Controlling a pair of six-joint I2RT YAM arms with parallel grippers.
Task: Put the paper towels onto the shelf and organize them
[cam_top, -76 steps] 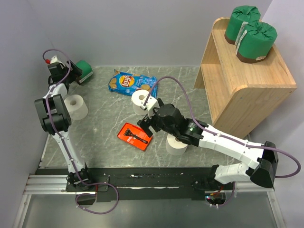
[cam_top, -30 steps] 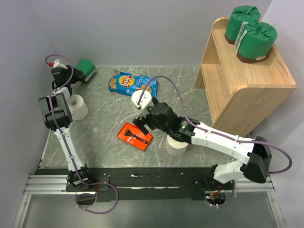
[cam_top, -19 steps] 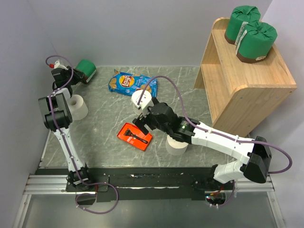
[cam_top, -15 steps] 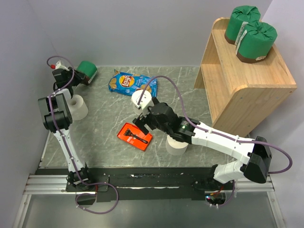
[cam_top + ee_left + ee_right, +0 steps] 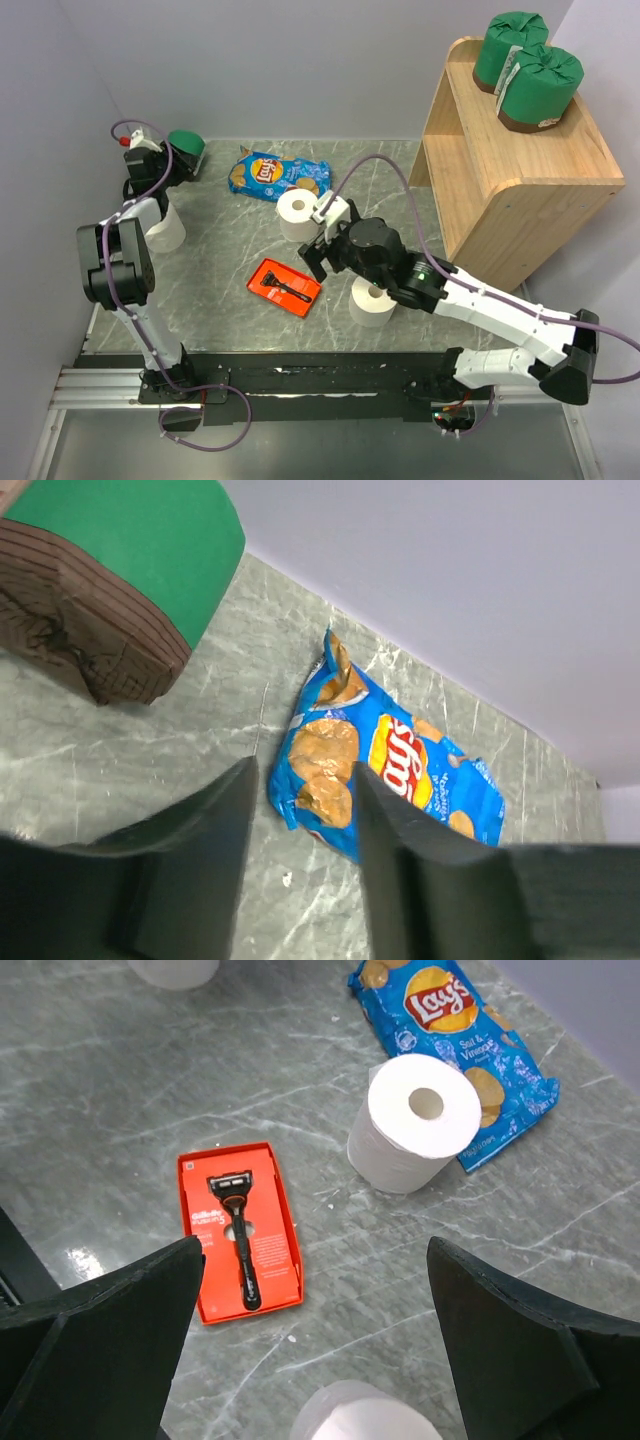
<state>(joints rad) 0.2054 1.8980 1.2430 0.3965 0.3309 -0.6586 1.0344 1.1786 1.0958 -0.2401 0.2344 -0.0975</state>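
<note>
Left wrist view: the green-wrapped paper towel roll with a brown end band point(image 5: 110, 580) sits up-left of the left gripper point(image 5: 300, 780), apparently tipped over, and that arm is nearer. Its fingers are narrowly parted and empty. The right gripper point(image 5: 315, 1260) gapes wide and empty, with a bare white roll point(image 5: 415, 1120) upright ahead. The light wooden shelf point(image 5: 520, 150) stands far right.

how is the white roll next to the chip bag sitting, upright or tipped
Upright: the white roll stands on end, hollow core facing up.

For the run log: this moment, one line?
left gripper open, green roll ungripped | right gripper open, empty | shelf: two green rolls
</note>
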